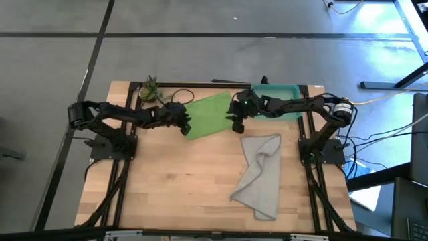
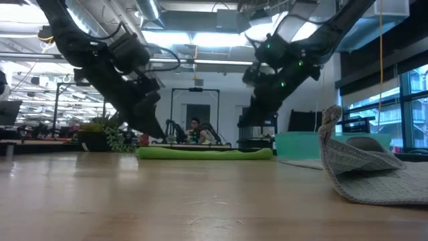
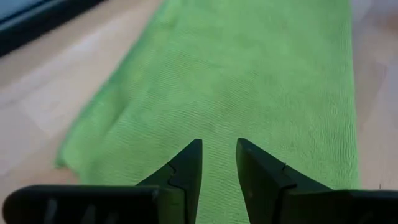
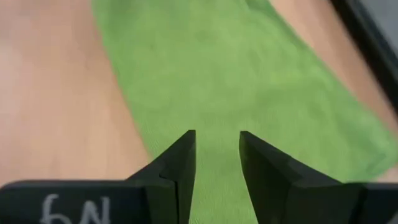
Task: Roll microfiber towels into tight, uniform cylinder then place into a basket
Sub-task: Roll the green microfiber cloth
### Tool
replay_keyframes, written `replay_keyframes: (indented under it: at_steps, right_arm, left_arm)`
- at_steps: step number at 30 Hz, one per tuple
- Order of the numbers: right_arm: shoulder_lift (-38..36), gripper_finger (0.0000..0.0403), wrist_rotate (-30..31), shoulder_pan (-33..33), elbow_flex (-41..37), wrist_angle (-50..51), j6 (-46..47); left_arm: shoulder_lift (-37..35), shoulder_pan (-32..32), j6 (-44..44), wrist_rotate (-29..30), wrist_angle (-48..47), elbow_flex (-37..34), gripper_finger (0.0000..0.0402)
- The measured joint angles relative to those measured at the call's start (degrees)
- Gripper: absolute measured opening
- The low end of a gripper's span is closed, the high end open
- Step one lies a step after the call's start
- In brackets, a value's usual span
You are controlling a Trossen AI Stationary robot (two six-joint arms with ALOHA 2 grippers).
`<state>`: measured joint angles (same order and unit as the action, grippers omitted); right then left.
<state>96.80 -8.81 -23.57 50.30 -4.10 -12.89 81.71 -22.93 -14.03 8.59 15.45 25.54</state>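
The lime green microfiber towel (image 1: 208,114) lies spread flat on the table at the far middle. My left gripper (image 3: 219,148) stands open over its left end, my right gripper (image 4: 217,138) open over its right end. Both slant downward, their fingertips just above the cloth in the low view (image 2: 204,152). The grey microfiber towel (image 1: 262,173) lies crumpled on the table's right half, one fold standing up (image 2: 332,134). The teal basket (image 1: 286,90) sits at the far right, behind my right arm.
A small potted plant (image 1: 151,90) stands at the far left corner, close to my left arm. A dark rail (image 1: 175,94) runs along the far edge. Bare wood lies at the near left (image 1: 174,181).
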Motion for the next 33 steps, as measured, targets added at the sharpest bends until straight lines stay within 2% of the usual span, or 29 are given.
replay_keyframes:
  at_steps: [7, 14, 25, 29, 33]
  right_arm:
    - [3.6, 0.0126, 0.14, 0.06, -0.93, -0.14, 1.14]
    - [3.82, 0.0126, 0.17, 0.0, -0.92, -0.69, 2.14]
    - [3.82, 0.0126, 0.14, 1.02, -0.92, -0.76, 2.38]
    - [3.82, 0.0126, 0.14, 1.97, -0.92, -0.74, 2.36]
    - [3.82, 0.0126, 0.14, 2.98, -0.92, -0.74, 2.26]
  left_arm:
    - [5.71, 2.1, 1.17, -0.1, 0.0, 0.0, 0.0094]
    - [6.72, 4.96, 0.28, 0.95, -2.5, 0.17, 0.0095]
    - [6.56, 13.71, -15.72, 0.97, -6.2, 0.28, 0.0095]
    - [6.7, 18.09, -21.67, 1.21, -4.99, 0.12, 0.0095]
    - [6.89, 21.87, -23.31, 1.34, -2.18, -0.1, 0.0091]
